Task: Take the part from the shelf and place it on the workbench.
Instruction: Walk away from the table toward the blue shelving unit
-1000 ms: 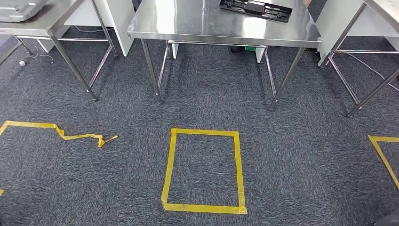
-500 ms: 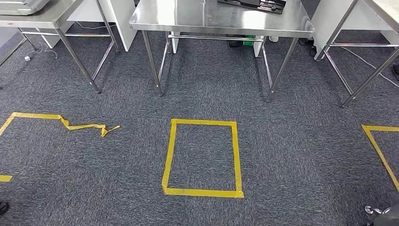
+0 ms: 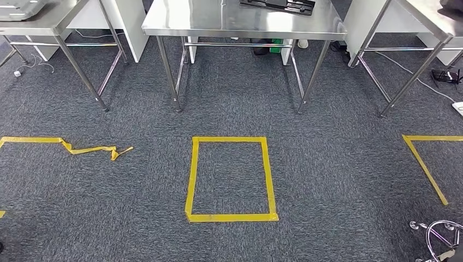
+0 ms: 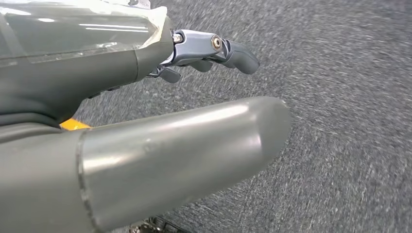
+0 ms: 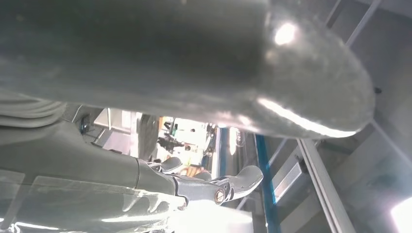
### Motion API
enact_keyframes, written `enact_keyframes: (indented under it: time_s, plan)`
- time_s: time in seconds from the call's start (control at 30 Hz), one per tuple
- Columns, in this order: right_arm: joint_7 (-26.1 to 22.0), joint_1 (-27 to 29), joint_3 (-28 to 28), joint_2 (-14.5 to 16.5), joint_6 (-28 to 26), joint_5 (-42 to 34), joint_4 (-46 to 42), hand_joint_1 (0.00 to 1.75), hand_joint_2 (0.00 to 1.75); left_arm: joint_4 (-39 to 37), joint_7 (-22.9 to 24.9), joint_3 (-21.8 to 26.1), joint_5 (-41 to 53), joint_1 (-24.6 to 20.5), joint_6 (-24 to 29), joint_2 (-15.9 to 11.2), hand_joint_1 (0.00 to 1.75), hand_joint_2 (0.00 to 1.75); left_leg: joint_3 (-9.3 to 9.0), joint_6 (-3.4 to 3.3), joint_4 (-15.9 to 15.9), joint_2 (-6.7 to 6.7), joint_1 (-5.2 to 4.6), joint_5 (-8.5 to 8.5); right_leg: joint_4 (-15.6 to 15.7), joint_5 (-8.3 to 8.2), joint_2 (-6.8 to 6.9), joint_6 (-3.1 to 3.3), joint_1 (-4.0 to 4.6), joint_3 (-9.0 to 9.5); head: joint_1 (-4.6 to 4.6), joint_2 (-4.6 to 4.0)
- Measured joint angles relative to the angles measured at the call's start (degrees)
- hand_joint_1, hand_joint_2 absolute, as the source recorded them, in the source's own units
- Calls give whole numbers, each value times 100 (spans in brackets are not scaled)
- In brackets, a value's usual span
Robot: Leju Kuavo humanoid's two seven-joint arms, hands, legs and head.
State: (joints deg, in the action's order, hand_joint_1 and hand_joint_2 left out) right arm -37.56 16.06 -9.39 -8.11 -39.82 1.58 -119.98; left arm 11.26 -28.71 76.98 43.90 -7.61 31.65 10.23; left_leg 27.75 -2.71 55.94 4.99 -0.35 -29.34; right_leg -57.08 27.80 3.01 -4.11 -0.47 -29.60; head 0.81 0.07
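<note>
- Whole picture has slid since a second ago, so that's our camera moving, not the stuff: the middle steel table (image 3: pixel 218 22) now sits higher and a bit left in our head view.
- The black part (image 3: pixel 277 5) lies on that table's top at its far right corner, cut off by the frame edge. A second ago we saw more of it, lower down.
- The yellow tape rectangle (image 3: pixel 229 178) on the carpet (image 3: pixel 327 164) has crept up and left too, and so has the crumpled tape strip (image 3: pixel 93 148).
- More in view on the right: another tape outline (image 3: pixel 423 161), a cable running to a white plug strip (image 3: pixel 457 107), plus a chrome wire frame (image 3: pixel 439 237) at the bottom right corner.
- Our left hand (image 4: pixel 160 87) hangs over the carpet holding nothing, fingers (image 4: pixel 233 51) loosely stretched out and apart from the thumb.
- Our right hand (image 5: pixel 184 145) is the same deal: nothing in it, fingers spread away from the thumb, with steel frames blurry behind it.
</note>
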Motion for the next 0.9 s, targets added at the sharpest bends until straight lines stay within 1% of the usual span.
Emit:
enact_keyframes:
  time_s: [0.03,0.07,0.1,0.13,0.17,0.2,0.23,0.27,0.3,0.33,0.37,0.4,0.43,0.47,0.5,0.53,0.57,0.6,0.63,0.67,0.7,0.73,0.77,0.8,0.83,0.87,0.9]
  plan:
    - [1,5,6,-15,0,-12,4,0,0,-1,1,-6,2,0,-1,-3,0,0,4,25,7,41,-20,5,79,-8,10,44,22,23,-3,0]
    - [2,15,13,-27,0,-22,8,0,0,-2,2,-12,4,-3,-1,-5,0,0,7,51,11,84,-29,11,78,-28,-50,90,32,-9,-10,0]
    - [3,27,17,-37,0,-28,10,0,0,-2,2,-17,7,-7,-1,-8,0,0,12,80,22,104,-23,-2,87,-45,-99,132,0,-29,-13,0]
    - [3,33,21,-45,0,-29,11,0,0,-3,2,-20,9,-11,-1,-12,0,0,36,111,76,46,-12,-56,98,-63,-148,176,-26,-42,-15,0]
    - [3,31,25,-52,0,-30,12,0,0,-4,2,-22,9,-13,-1,-16,0,0,107,142,237,-73,2,-178,111,-84,-193,233,-54,-56,-22,0]
    - [3,29,29,-55,0,-31,13,0,0,-5,2,-24,10,-11,-1,-20,0,0,238,170,525,-228,20,-363,120,-104,-237,282,-78,-62,-28,0]
    - [3,28,33,-58,0,-33,14,0,0,-7,3,-25,10,-5,-1,-22,0,0,416,187,910,-372,32,-575,116,-120,-281,320,-68,-89,-37,0]
    - [3,29,37,-59,0,-35,16,0,0,-8,3,-25,11,4,-1,-22,0,0,606,198,1318,-454,44,-759,111,-135,-331,345,-63,-117,-40,0]
    - [3,32,40,-59,0,-36,19,0,0,-8,4,-26,11,15,-1,-22,0,0,749,206,1614,-484,52,-852,106,-148,-389,354,-57,-139,-40,0]
    - [3,34,42,-59,0,-37,21,0,0,-9,4,-26,10,25,-1,-23,0,0,802,209,1719,-493,57,-828,97,-158,-451,356,-53,-152,-41,0]
    - [3,36,43,-59,0,-40,25,0,0,-10,5,-26,11,34,-1,-25,0,0,739,205,1586,-504,63,-684,86,-166,-520,352,-52,-158,-42,0]
    - [3,37,44,-59,0,-44,27,0,0,-10,5,-26,13,39,-1,-28,0,0,578,195,1250,-545,73,-461,72,-169,-590,346,-52,-158,-43,0]
    - [3,38,45,-59,0,-48,30,0,0,-11,5,-26,15,42,-1,-33,0,0,381,181,847,-652,87,-260,57,-173,-656,338,-52,-161,-44,0]
    - [3,33,47,-60,0,-53,32,0,0,-12,5,-26,17,44,-2,-37,0,0,209,170,474,-780,104,-121,32,-178,-718,323,-34,-176,-39,0]
    - [3,29,53,-63,0,-54,33,0,0,-14,5,-27,24,46,-4,-41,0,0,107,162,241,-879,110,-59,17,-190,-774,295,-24,-206,-40,0]
    - [4,28,60,-67,0,-55,33,0,0,-17,5,-29,30,47,-7,-44,0,0,74,154,143,-937,106,-63,10,-208,-831,256,-19,-244,-39,0]
    - [5,34,68,-72,0,-60,33,0,0,-21,6,-29,36,48,-10,-45,0,0,81,138,116,-908,91,-62,11,-235,-896,206,-17,-284,-39,0]
    - [7,45,76,-79,0,-64,33,0,0,-26,7,-30,42,48,-14,-45,0,0,94,104,107,-833,91,-39,13,-258,-947,161,-22,-325,-44,0]
    - [8,60,82,-84,0,-69,33,0,0,-30,7,-30,44,48,-18,-48,0,0,90,63,81,-764,94,-10,-23,-254,-909,134,-19,-374,-41,0]
    - [8,65,88,-91,0,-74,34,0,0,-33,8,-30,47,48,-22,-51,0,0,89,21,54,-685,101,20,-144,-196,-803,127,-10,-457,-21,0]
    - [8,62,94,-99,0,-79,34,0,0,-35,8,-30,50,50,-27,-53,0,0,90,-11,31,-605,113,43,-383,-77,-656,138,1,-585,0,0]
    - [8,61,103,-102,0,-89,36,0,0,-36,9,-30,54,55,-31,-56,0,0,94,-26,28,-525,103,53,-743,92,-502,155,-3,-759,20,0]
    - [9,59,112,-105,0,-98,39,0,0,-37,10,-30,57,65,-36,-58,0,0,108,-34,29,-435,98,56,-1161,267,-420,162,-8,-946,38,0]
    - [9,63,120,-104,0,-107,42,0,0,-38,11,-30,58,75,-42,-60,0,0,116,-34,31,-351,92,57,-1510,393,-384,150,-20,-1095,38,0]
    - [10,69,127,-103,0,-113,45,0,0,-40,12,-30,61,82,-50,-62,0,0,118,-34,32,-267,90,56,-1693,439,-367,118,-35,-1158,39,0]
    - [10,73,132,-103,0,-113,47,0,0,-42,13,-30,63,82,-59,-64,0,0,114,-29,32,-191,91,53,-1617,387,-344,66,-53,-1093,39,0]
    - [10,73,135,-103,0,-114,48,0,0,-45,14,-30,68,77,-67,-63,0,0,104,-19,32,-122,94,46,-1282,256,-291,4,-70,-897,39,0]
